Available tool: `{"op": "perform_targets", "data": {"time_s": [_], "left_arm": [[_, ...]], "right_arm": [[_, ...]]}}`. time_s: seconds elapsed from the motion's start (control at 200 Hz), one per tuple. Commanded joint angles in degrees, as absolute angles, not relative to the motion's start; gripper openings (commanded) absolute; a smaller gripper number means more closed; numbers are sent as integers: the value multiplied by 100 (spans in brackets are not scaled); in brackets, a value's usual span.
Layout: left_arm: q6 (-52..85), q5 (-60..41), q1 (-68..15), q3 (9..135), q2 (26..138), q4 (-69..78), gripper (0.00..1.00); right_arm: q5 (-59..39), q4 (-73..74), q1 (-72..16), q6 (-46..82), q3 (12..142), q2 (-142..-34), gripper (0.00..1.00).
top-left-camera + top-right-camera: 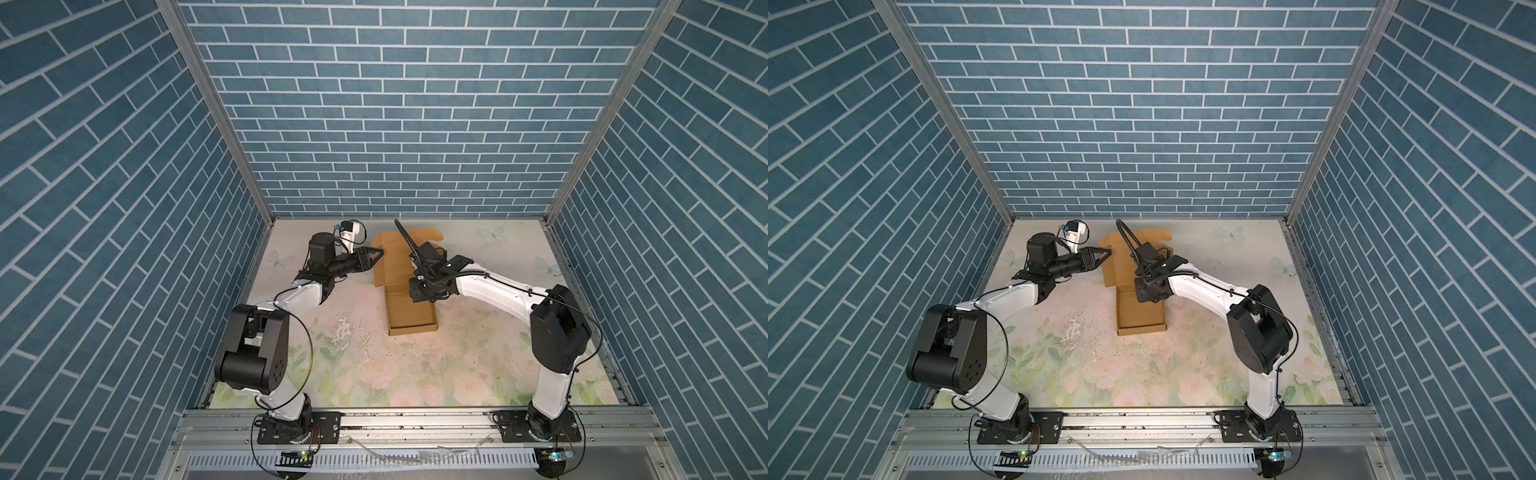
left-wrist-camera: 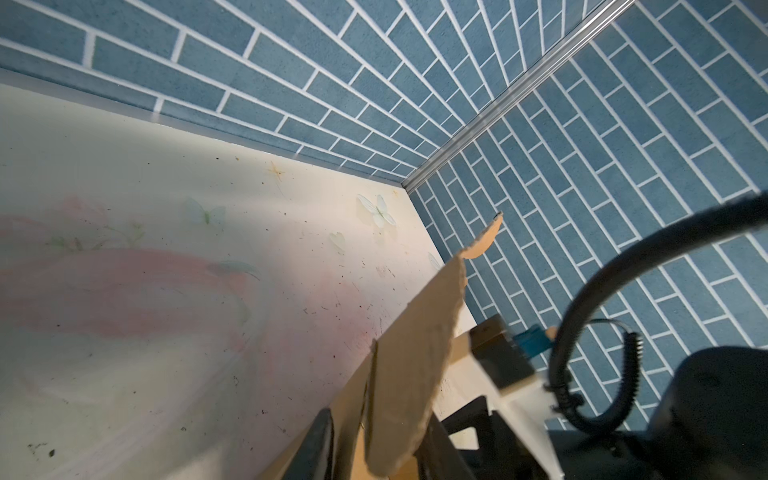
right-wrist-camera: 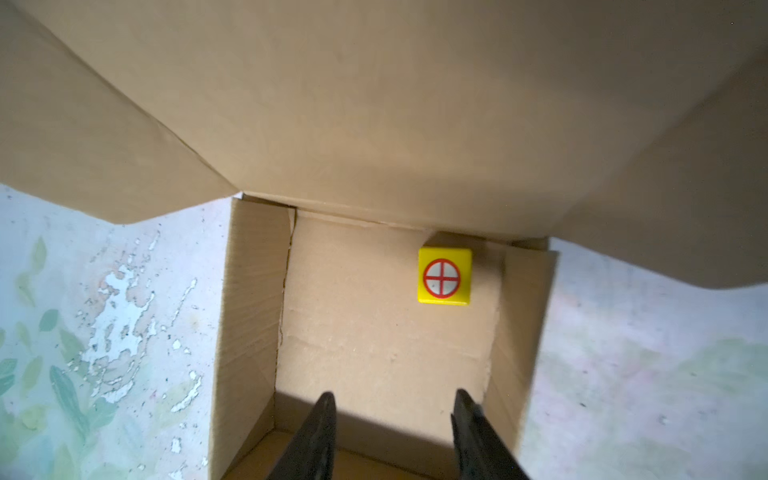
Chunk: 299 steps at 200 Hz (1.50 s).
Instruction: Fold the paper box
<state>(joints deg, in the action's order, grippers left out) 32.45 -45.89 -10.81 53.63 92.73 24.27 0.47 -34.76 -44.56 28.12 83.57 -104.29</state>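
**Left gripper [image 1: 379,254] pinches the lid flap; right gripper [image 3: 395,395] spread over the tray**

Our left gripper is closed on thin cardboard: in the left wrist view a flap runs between its two fingers [image 2: 322,440]. Our right gripper hangs with jaws apart, nothing between them, pointing into the open tray.

Both work on the paper box [image 1: 409,320], which lies on the floral table [image 1: 353,365] a little toward 12 o'clock of its middle in both top views. The tray runs from 6 to 12 o'clock. The lid stands raised at its 12 o'clock end, with the left gripper on the lid's 9 o'clock flap and the right arm reaching in from 3 o'clock. A small yellow cube [image 3: 444,276] sits in the tray just beside the hinge wall.

We judge the box light, stiff across its panels and willing to bend only at the scored creases. The thin matte board is not slippery, but an edge would crush under a hard pinch. Free flap edges near a crease are where to take hold, so a panel swings instead of buckling. The tray may slide unless one gripper steadies it.

It is plain brown and die-cut, with rounded tabs on the lid's far edge, a ragged flap rim and upright side walls.
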Motion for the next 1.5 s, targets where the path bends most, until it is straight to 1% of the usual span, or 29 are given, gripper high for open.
{"op": "perform_targets", "data": {"time_s": [0.0,0.14,0.26,0.305,0.455,0.71,0.845,0.95,1.06,1.14,1.21,1.31,1.405,1.491], "left_arm": [[3129,-4570,-1118,5315,9114,2458,35],[3167,-4583,-1125,5331,9085,2448,35],[3119,-4535,-1125,5277,9048,2439,36],[3141,-4526,-1125,5290,9044,2413,36],[3098,-4503,-1123,5285,9001,2379,38],[2866,-4439,-1116,5242,8853,2073,39],[2466,-4295,-1116,5273,8777,1523,39],[2160,-4242,-1116,5274,8706,1263,39],[1935,-4234,-1065,5345,8653,983,39],[1793,-4280,-1055,5428,8647,786,39],[1666,-4298,-1054,5389,8643,814,38],[1520,-4199,-1055,5453,8627,582,34],[1364,-4073,-1055,5611,8627,276,28],[1204,-4026,-1055,5629,8615,220,19]], "right_arm": [[238,-3747,-3936,2376,8327,-9730,47],[237,-3655,-3461,1595,8313,-9299,48],[-457,-2710,-3068,900,7755,-8982,52],[-975,-2366,-2901,855,7600,-8940,53],[-2306,-1473,-2555,701,7333,-9095,53],[-3065,-991,-2316,388,7448,-9612,53],[-3185,-691,-2290,358,7348,-9763,53],[-3304,-535,-2291,434,7261,-9724,49],[-3253,-237,-2298,639,7044,-9609,42],[-3226,-168,-2307,845,6971,-9538,35],[-3210,-108,-2342,904,6909,-9487,30],[-3097,4,-2407,1032,6802,-9440,28],[-3068,119,-2420,1143,6679,-9362,27],[-2917,203,-2417,1022,6567,-9291,29]]}}
